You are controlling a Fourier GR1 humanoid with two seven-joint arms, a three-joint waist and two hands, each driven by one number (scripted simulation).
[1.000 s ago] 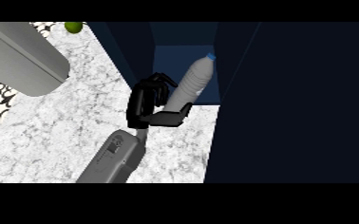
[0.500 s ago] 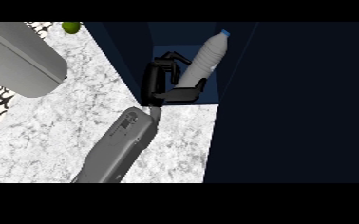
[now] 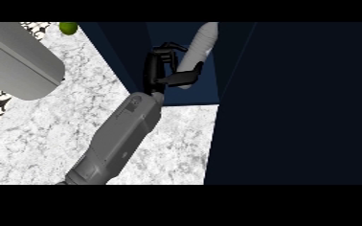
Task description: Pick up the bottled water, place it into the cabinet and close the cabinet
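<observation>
The bottled water [image 3: 200,50] is a pale, whitish bottle standing tilted inside the dark blue cabinet [image 3: 205,93], its cap end pointing up and to the right. My left hand [image 3: 154,72] sits just left of the bottle, inside the cabinet opening. Its fingers curl round the bottle's far side, and the thumb crosses the lower part of the bottle. The grey forearm runs up from the lower left over the counter. The bottle's base is partly hidden by the thumb. My right hand shows nowhere.
The cabinet's dark door or side panel [image 3: 290,105] fills the right of the view. A large grey rounded object [image 3: 28,62] lies on the marble counter [image 3: 50,124] at upper left. A small green fruit [image 3: 68,28] sits behind it.
My left arm has stretched forward and carried the bottle deeper into the cabinet. The hand has stayed curled on the bottle throughout.
</observation>
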